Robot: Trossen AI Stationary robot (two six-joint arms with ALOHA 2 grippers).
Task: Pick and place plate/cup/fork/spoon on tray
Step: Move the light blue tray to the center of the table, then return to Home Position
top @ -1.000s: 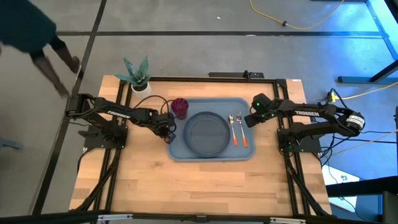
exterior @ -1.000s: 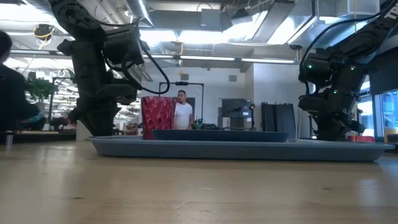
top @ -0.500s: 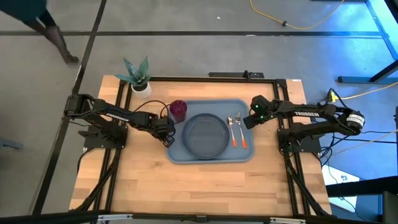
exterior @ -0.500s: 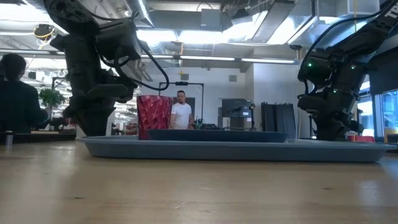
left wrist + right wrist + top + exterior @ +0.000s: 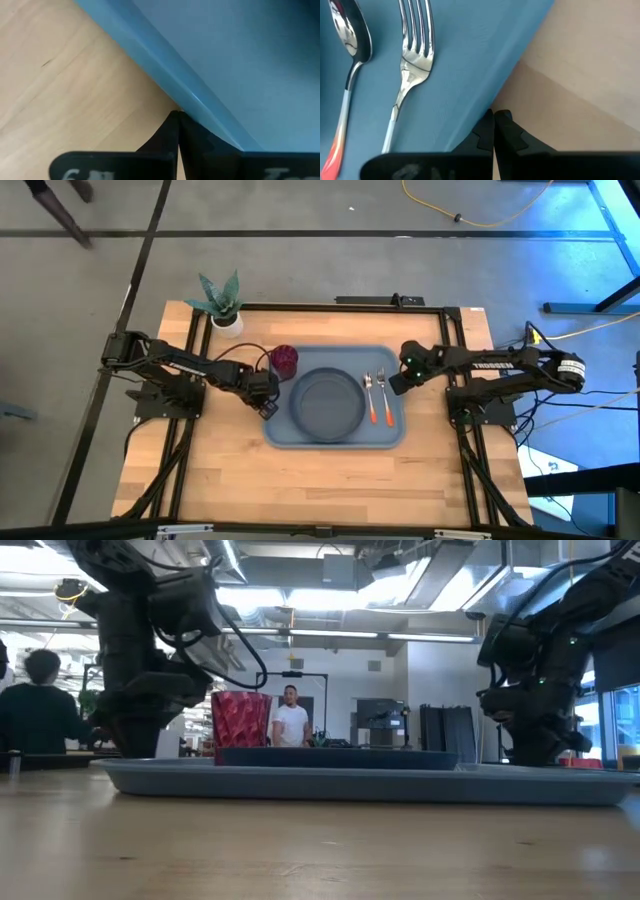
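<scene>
**Both grippers on the tray rim: keep it level**

All four pieces appear to be on the tray (image 5: 335,438) already. The plate (image 5: 327,402) sits in the middle, the cup (image 5: 285,360) stands at the far left corner, and the spoon (image 5: 369,396) and fork (image 5: 382,394) lie side by side near the right edge, orange handles toward the front.

The left gripper (image 5: 266,402) is at the tray's left edge, near the front corner. In the left wrist view its fingers (image 5: 172,137) are pressed together, tips touching, right at the rim; whether the rim is pinched between them I cannot tell. The right gripper (image 5: 396,381) sits at the right edge, its fingers (image 5: 492,130) likewise closed at the rim beside the fork.

So the step in hand looks like two-armed handling of the loaded tray rather than another pick. To do it well, both arms should travel together at one speed and height, since any mismatch would twist the tray. The cup is the tallest thing and likeliest to tip. The cutlery lies loose and could slide on the smooth plastic, so slow, gentle starts and stops suit best.
</scene>
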